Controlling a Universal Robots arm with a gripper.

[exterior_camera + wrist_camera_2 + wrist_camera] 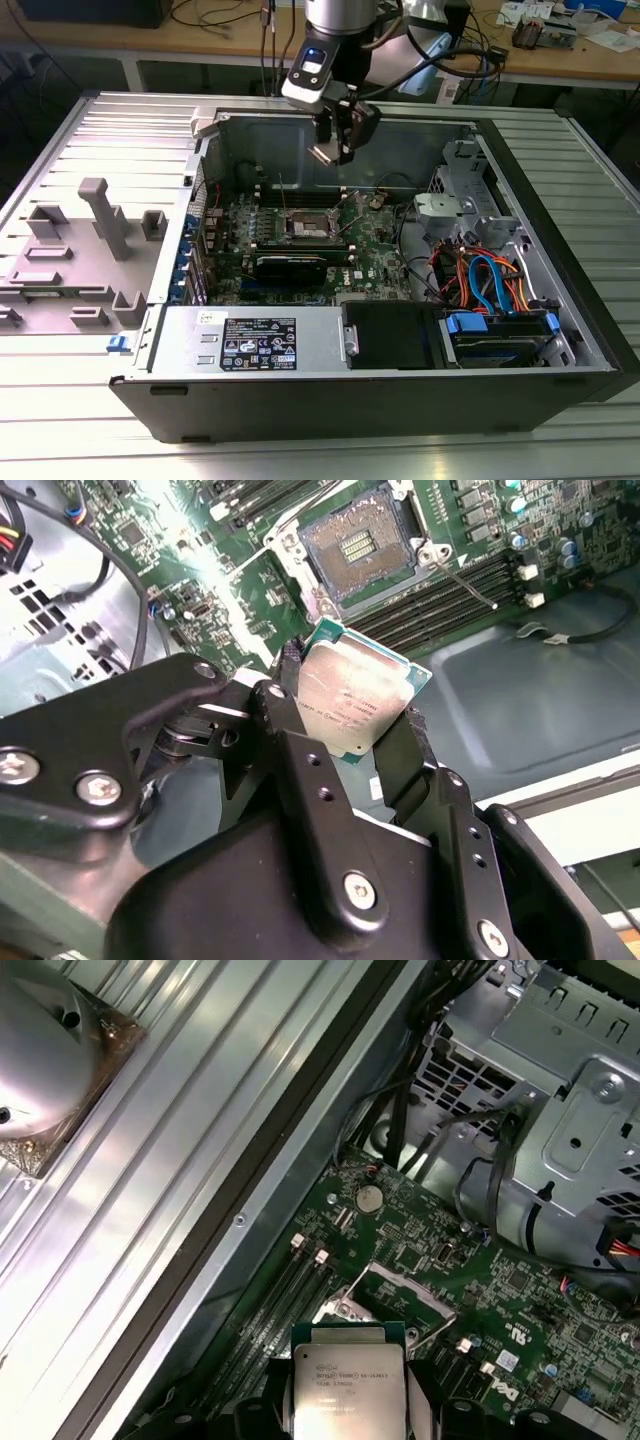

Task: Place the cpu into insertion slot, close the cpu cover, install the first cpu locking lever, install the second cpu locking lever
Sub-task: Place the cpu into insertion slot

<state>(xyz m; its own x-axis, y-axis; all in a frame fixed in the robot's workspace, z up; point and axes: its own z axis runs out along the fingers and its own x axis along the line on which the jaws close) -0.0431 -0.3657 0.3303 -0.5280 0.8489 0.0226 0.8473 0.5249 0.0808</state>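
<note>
Exterior view: the gripper (332, 150) hangs over the open computer case (400, 400), high above the insertion slot (308, 226) and well clear of it. Its two black fingers (290, 730) are pinching the cpu (325, 153) by opposite edges, so the chip is up in the air, not seated.

In the second wrist view the cpu (355, 705) sits tilted between the fingers with its silver-grey top facing the camera. The insertion slot (358, 550) lies beyond it, its dark centre uncovered. A thin metal lever (465, 580) sticks out from the slot's rim across the long memory slots (440, 595) just beside it.

In the first wrist view the cpu (348, 1385) hides part of the insertion slot (390, 1295). A black expansion card (290, 265) lies near the slot, on its side toward the exterior view's bottom edge.
</note>
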